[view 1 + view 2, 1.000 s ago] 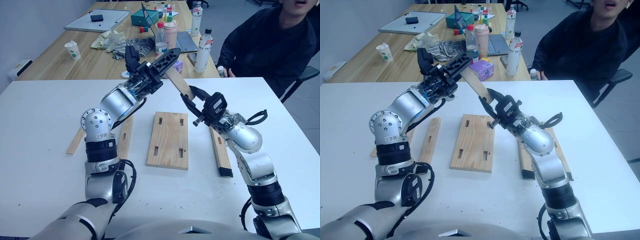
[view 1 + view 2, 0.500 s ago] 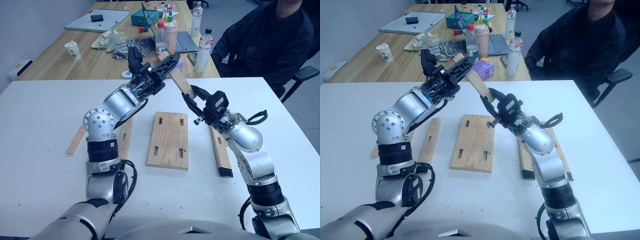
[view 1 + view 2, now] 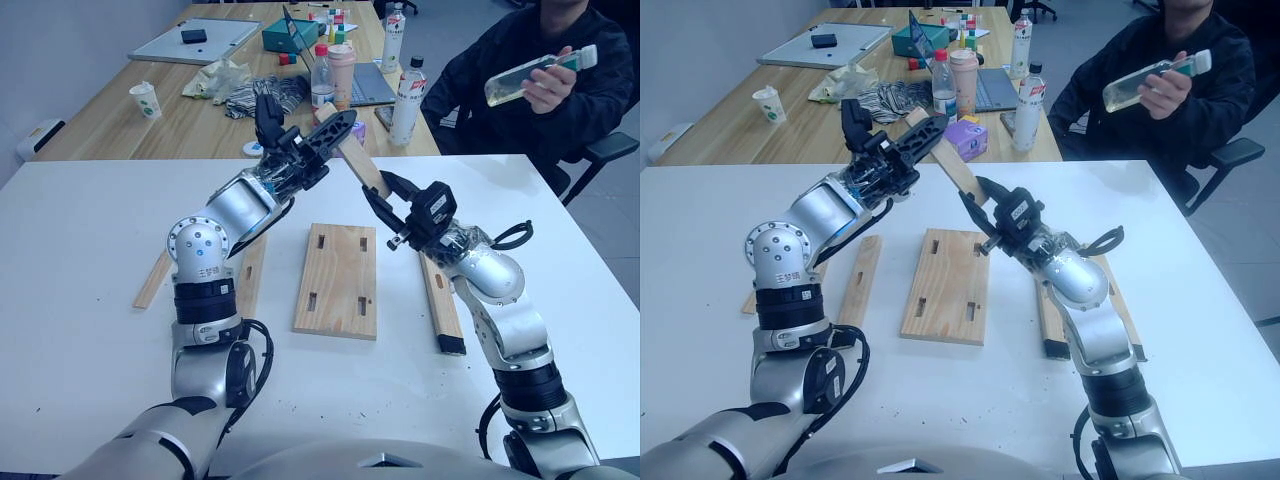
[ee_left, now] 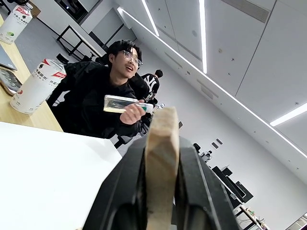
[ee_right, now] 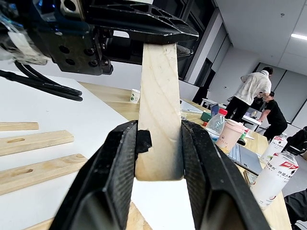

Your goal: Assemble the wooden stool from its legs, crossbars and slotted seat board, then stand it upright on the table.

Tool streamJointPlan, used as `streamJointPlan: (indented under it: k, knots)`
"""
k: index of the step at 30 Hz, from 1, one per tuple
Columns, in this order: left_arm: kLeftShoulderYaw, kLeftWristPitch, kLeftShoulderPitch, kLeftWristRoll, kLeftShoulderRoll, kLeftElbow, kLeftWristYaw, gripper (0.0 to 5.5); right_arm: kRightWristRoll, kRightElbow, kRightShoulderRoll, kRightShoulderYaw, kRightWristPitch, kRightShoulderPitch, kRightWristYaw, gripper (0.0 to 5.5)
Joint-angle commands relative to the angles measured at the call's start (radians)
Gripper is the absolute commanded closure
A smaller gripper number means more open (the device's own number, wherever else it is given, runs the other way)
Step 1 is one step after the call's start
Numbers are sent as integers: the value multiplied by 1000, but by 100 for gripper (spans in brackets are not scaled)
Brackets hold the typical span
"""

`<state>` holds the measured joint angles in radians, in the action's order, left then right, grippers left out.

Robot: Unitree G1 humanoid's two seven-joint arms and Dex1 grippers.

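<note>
**Left gripper** (image 3: 333, 122): clenched on the far, upper end of a wooden bar (image 3: 358, 160).

**Right gripper** (image 3: 388, 196): clamped on the same bar's near, lower end.

**Wooden bar:** held in the air by both grippers and tilted, rising toward the far left. It sits above the table (image 3: 80, 230), near the far right corner of the seat board (image 3: 337, 285). Whether it is a leg or a crossbar cannot be told.

**Seat board:** lies flat between the arms with its slots facing up and nothing fitted in them.

**Slotted bar** (image 3: 250, 275): lies flat just left of the seat board.

**Thin strip** (image 3: 152, 281): lies flat farther left.

**Loose bars** (image 3: 441, 300): lie flat right of the seat board, under the right arm.

**Step in hand (judged):** early assembly. This looks like a two-handed regrip or handover of the first piece before it is fitted.

**Next move (judged):** one gripper lets go while the other keeps hold. The freed end of the bar is then turned square to a slot and lowered straight in, without skewing.
</note>
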<state>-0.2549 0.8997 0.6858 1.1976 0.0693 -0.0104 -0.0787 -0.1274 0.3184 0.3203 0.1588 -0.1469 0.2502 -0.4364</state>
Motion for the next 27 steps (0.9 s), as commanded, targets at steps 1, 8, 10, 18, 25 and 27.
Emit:
streamJointPlan:
  k: [1,8,10,18,25,27]
  knots:
    - [7,-11,6,-29,10,4,-12,506,-20,-8,-15,-18,-14,5,-3,370]
    - [30,-128,-21,-232,95,48,-72,511,-15,-41,22,-77,7,0,1,245]
    - [42,-194,-23,-317,111,71,-92,511,-5,-55,36,-90,18,-1,-7,218]
    - [40,-411,-55,-539,178,146,-197,511,39,-236,105,-193,109,-16,3,212]
    - [19,-415,-137,-620,269,166,-253,511,70,-273,84,-247,157,-57,83,212]
    - [-3,-380,-181,-608,287,140,-259,511,74,-262,82,-253,157,-75,100,212]
